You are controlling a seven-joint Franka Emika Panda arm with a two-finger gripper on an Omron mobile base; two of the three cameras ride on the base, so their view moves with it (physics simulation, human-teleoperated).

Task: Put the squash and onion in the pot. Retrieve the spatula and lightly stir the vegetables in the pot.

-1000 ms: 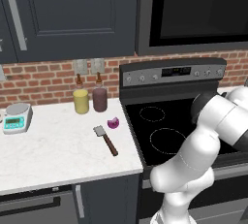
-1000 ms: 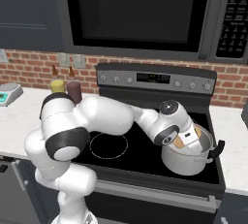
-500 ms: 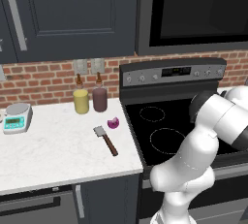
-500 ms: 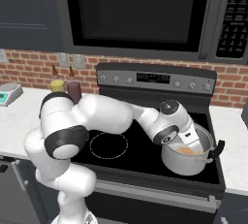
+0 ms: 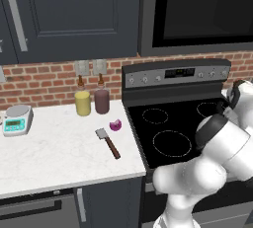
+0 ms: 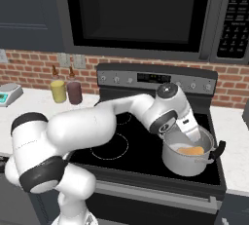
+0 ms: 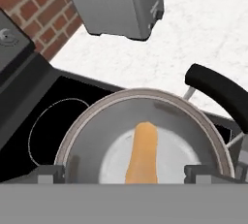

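Brick backs a white worktop (image 5: 54,158) beside a black stove (image 6: 146,156). At the stove's right front corner stands the pot (image 6: 187,158), and the squash (image 6: 190,150) lies on its pale bottom. Just above the pot's rim hangs the gripper (image 7: 124,172), jaws spread wide and empty. Near the worktop's right edge lie the onion (image 5: 115,125) and, just beside it, the spatula (image 5: 108,142).
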